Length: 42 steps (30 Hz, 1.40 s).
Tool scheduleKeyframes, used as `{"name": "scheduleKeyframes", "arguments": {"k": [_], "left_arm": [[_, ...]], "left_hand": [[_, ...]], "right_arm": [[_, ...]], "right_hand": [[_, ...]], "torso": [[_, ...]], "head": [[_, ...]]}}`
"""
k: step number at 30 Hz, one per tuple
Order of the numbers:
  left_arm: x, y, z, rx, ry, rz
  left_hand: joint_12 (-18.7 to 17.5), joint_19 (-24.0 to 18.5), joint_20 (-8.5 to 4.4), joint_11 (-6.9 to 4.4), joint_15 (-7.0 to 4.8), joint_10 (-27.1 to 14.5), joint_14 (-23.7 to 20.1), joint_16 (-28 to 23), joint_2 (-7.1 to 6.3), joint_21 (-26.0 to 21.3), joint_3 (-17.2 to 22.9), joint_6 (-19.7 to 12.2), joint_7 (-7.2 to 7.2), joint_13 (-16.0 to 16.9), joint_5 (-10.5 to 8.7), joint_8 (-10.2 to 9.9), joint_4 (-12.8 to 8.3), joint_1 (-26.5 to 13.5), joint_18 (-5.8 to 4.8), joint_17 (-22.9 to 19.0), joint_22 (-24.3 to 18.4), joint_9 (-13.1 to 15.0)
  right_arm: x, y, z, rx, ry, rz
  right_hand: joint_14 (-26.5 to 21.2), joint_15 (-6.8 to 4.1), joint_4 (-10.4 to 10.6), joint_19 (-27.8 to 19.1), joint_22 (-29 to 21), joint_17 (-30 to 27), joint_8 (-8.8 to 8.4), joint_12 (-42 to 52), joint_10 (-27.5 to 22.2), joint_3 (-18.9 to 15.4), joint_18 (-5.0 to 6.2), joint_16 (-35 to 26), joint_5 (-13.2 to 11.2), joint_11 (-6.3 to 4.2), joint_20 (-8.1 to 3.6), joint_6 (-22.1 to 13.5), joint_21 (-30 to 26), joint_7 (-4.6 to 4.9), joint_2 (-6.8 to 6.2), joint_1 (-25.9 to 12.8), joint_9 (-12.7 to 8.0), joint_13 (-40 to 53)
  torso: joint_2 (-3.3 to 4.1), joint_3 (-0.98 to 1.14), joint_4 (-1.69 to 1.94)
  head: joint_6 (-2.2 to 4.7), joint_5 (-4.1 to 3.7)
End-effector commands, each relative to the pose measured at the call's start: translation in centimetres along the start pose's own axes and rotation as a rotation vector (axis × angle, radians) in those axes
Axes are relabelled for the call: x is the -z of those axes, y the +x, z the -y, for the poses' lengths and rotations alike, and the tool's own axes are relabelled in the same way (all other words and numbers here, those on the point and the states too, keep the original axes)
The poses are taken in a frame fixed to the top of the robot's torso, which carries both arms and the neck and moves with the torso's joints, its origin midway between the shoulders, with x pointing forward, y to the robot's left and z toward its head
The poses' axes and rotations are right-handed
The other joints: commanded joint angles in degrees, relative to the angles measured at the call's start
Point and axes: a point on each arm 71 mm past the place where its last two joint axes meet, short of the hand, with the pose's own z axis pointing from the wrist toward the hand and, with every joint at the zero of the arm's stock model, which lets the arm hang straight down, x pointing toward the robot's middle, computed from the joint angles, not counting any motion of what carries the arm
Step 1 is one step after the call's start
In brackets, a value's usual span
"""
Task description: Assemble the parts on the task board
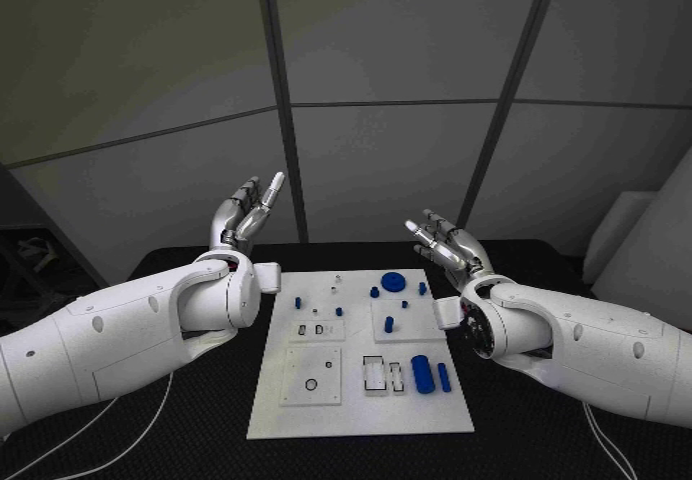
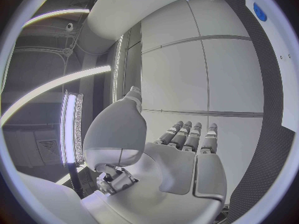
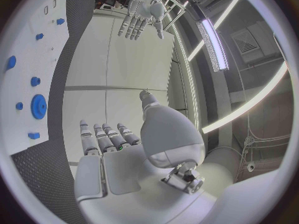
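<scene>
Parts (image 1: 423, 372) lie untouched on the task board (image 1: 361, 420) mid-table; left robot hand (image 1: 248, 215) and right robot hand (image 1: 447, 243) hover spread, empty, apparently ready to start

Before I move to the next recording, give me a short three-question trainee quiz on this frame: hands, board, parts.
1. True or false: the left hand holds a blue part.
2. Multiple choice: where is the round blue gear on the task board? A) far end, nearer the right hand; B) near edge, by the robot; C) off the board, on the black table.
3. Fill in: the long blue cylinder lies on the board's near part, on the robot's ____ side.

Key
1. False: its fingers are raised and apart, holding nothing, above the table's far edge.
2. A.
3. Right, beside a thinner blue bar.
</scene>
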Motion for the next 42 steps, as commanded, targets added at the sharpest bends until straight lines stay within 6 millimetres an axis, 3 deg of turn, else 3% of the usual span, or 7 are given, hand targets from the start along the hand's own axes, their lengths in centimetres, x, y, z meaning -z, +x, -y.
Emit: {"name": "scheduleKeyframes", "arguments": {"k": [1,5,6,10,17,35,42], "left_arm": [[0.0,0.2,0.3,0.029,0.035,-0.020],[0.0,0.2,0.3,0.029,0.035,-0.020],[-0.3,-1.2,0.1,0.030,0.018,-0.003],[-0.4,-1.8,0.1,0.033,0.016,-0.009],[-0.3,-2.3,0.1,0.029,0.016,-0.039],[2.7,-2.1,1.6,0.038,-0.003,-0.179],[3.8,-1.8,2.2,0.053,-0.011,-0.209]], "left_hand": [[0.6,0.9,1.27,1.17,1.27,2.6,1.7,0.6,0.81,0.8,0.7,2.6,2.83,0.3,0.43,0.5,0.8,4.2,-1.02,0.3,0.3,0.3],[1.0,3.3,1.51,2.03,2.33,6.2,4.9,1.1,0.80,2.0,0.8,6.0,3.50,0.7,0.39,1.1,0.6,6.8,-1.32,0.7,0.9,0.7],[1.2,4.5,1.49,2.26,2.85,7.4,6.6,1.5,0.67,2.6,0.8,7.2,3.64,0.8,0.40,1.4,0.5,7.7,-1.50,0.9,1.2,0.8],[3.5,18.2,1.61,4.87,4.14,18.6,21.2,5.2,1.13,9.2,1.1,17.0,5.64,1.9,0.43,3.8,-0.7,11.8,-2.64,2.6,4.5,2.1],[9.6,37.5,0.83,3.62,1.38,42.3,43.1,11.3,1.99,18.2,2.9,36.9,5.57,3.7,0.70,8.6,-5.1,17.9,-0.85,4.7,7.9,4.1],[8.1,49.7,-3.13,0.64,-2.18,52.8,54.9,11.4,2.55,22.8,3.4,45.1,3.70,2.6,0.44,8.0,-10.3,20.3,-0.92,7.3,8.8,2.7],[7.0,49.4,-2.83,0.93,-1.61,52.6,52.9,9.5,2.44,22.3,3.3,45.1,3.81,2.5,0.44,7.3,-10.6,20.0,-1.05,7.0,8.5,2.5]], "right_arm": [[-0.2,1.1,-0.1,0.046,0.012,-0.173],[-0.3,1.1,-0.1,0.054,0.015,-0.194],[-0.7,-0.4,-0.3,0.299,-0.083,-0.130],[-0.9,-0.6,-0.7,0.399,-0.134,-0.151],[-1.7,-0.8,-1.6,0.601,-0.213,-0.200],[-5.7,-0.4,-5.1,1.197,-0.193,-0.300],[-6.3,0.9,-5.8,1.355,-0.179,-0.299]], "right_hand": [[14.2,1.25,-5.7,8.5,2.0,1.3,2.54,2.7,13.9,1.8,2.22,2.7,-3.8,1.48,0.57,10.9,4.2,9.03,-0.43,9.1,1.5,1.4],[31.5,-0.10,-9.0,22.0,4.8,2.5,5.11,5.7,29.9,3.4,4.60,6.4,-7.6,0.48,0.44,22.2,10.7,7.92,-1.32,12.2,2.6,2.3],[34.4,-0.45,-9.4,23.2,4.9,2.5,5.43,5.9,32.7,3.6,5.04,6.7,-7.9,0.19,0.45,24.4,11.3,7.64,-1.45,12.5,2.7,2.3],[42.9,-2.77,-11.4,29.2,6.0,2.8,8.06,7.4,42.3,4.5,6.92,8.6,-9.4,-1.86,0.00,36.9,14.7,6.27,-2.16,14.1,3.7,2.5],[52.6,-5.88,-13.9,36.1,7.7,3.1,8.02,6.2,50.6,6.5,6.93,9.5,-6.5,-4.05,-3.01,44.8,19.6,4.82,-3.18,14.3,2.9,2.2],[77.0,-12.65,-16.9,45.2,22.7,15.5,4.40,2.1,59.2,13.1,6.96,23.7,-3.5,-8.32,-9.97,51.9,45.1,1.37,-8.01,7.7,2.8,2.5],[77.4,-12.62,-16.6,60.0,55.3,43.2,2.59,2.2,56.3,16.9,2.24,54.7,-3.4,-8.00,-9.92,51.6,69.2,0.97,-9.75,5.5,2.8,2.7]], "torso": [[-0.01,-0.01,-0.01],[-0.01,-0.01,-0.01],[0.18,0.13,-0.31],[0.37,0.10,-0.35],[1.25,0.21,-0.44],[5.61,0.00,0.06],[7.66,-0.09,0.31]], "head": [[0.00,-0.01],[0.00,-0.01],[-1.42,0.59],[-1.56,0.79],[-1.35,0.95],[0.23,0.92],[0.80,0.85]]}}
